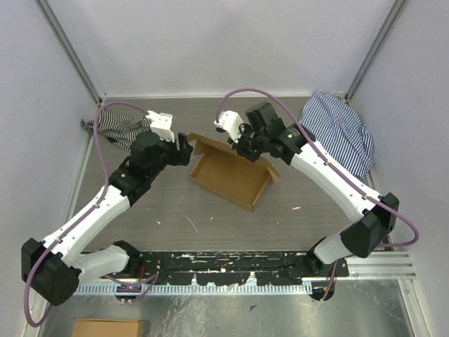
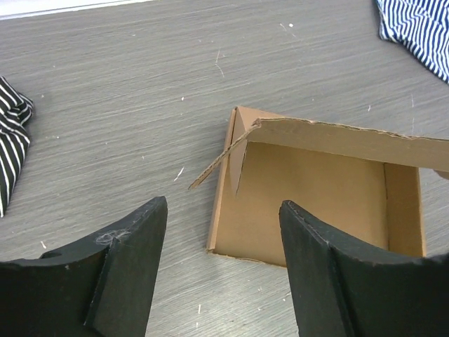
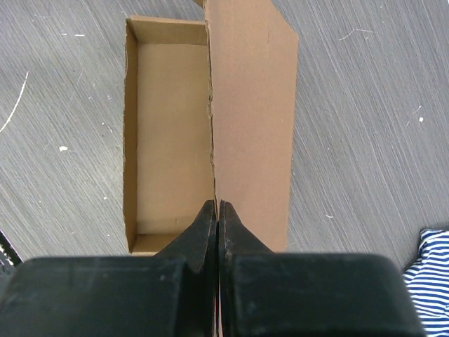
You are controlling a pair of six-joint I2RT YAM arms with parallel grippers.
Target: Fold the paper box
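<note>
The paper box (image 1: 228,177) is brown cardboard, a shallow open tray in the middle of the table, with its far wall and lid flap (image 3: 252,105) standing up. My right gripper (image 1: 242,149) is shut on the top edge of that flap; in the right wrist view its tips (image 3: 217,203) pinch the edge, with the box floor (image 3: 172,140) to the left. My left gripper (image 1: 184,149) is open and empty, just off the box's far left corner. In the left wrist view it (image 2: 223,203) hovers in front of the box (image 2: 316,203), where a small side tab (image 2: 217,163) sticks out loose.
A black-and-white striped cloth (image 1: 116,125) lies at the back left and shows in the left wrist view (image 2: 10,140). A blue striped cloth (image 1: 340,130) lies at the back right. Grey walls close in three sides. Another cardboard piece (image 1: 109,328) lies below the table's near edge.
</note>
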